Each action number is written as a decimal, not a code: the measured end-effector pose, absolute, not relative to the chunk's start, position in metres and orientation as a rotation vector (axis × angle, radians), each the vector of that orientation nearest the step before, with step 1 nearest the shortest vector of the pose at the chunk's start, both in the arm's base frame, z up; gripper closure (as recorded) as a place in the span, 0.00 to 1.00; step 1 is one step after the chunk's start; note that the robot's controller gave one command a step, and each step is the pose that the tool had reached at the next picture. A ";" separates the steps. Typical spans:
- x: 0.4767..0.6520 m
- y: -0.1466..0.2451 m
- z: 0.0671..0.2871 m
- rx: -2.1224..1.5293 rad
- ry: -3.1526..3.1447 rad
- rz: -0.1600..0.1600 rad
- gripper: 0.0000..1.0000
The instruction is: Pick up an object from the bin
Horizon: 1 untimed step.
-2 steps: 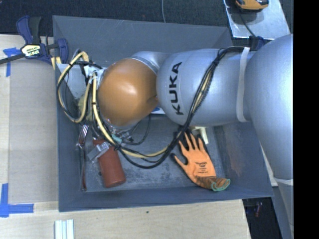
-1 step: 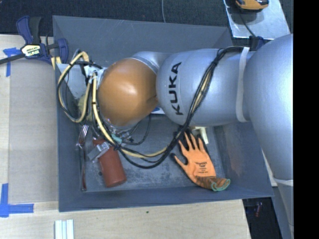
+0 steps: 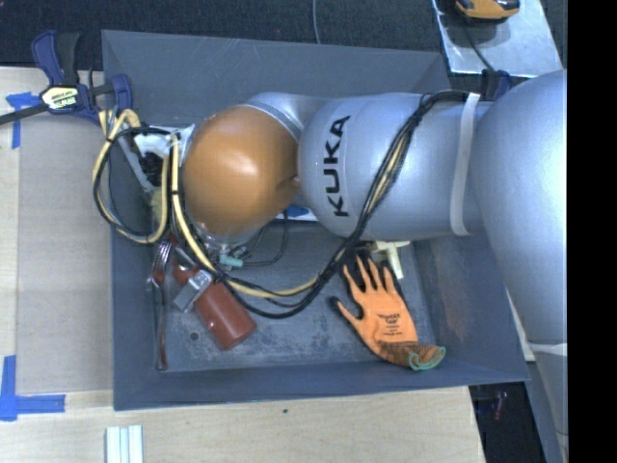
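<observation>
Grey metal bin takes up the middle of the scene, its sloped walls running down to a scuffed, flat floor. The biggest thing over it is the silver KUKA arm, which comes in from the right and lies across the upper half of the bin, pointing toward the left wall. At the arm's end sits a rounded orange cover. Just past it, in the bin's upper-left corner, is the gripper, low against the left wall. It is tucked behind the cover and wiring, so I cannot tell whether it is open or closed, or whether anything is in it. Yellow and black cables loop out from the wrist over the left wall and run back up across the top of the arm.

On the floor at lower right an orange work glove lies flat, its dark-tipped digits pointing up toward the arm and its greenish cuff near the front wall. Well apart from it, at lower left, a reddish-brown cylinder lies tilted on its side just below the orange cover. It is among the loose things nearest the gripper. To its left a thin metal utensil runs along the foot of the left wall, its head close by the cylinder's upper end. A small white piece shows just above the glove, at the arm's lower edge.
</observation>
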<state>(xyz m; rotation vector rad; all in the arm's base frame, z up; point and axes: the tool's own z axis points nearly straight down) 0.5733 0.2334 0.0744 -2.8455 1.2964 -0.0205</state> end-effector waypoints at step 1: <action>0.568 0.239 0.072 -3.026 0.794 -0.023 1.00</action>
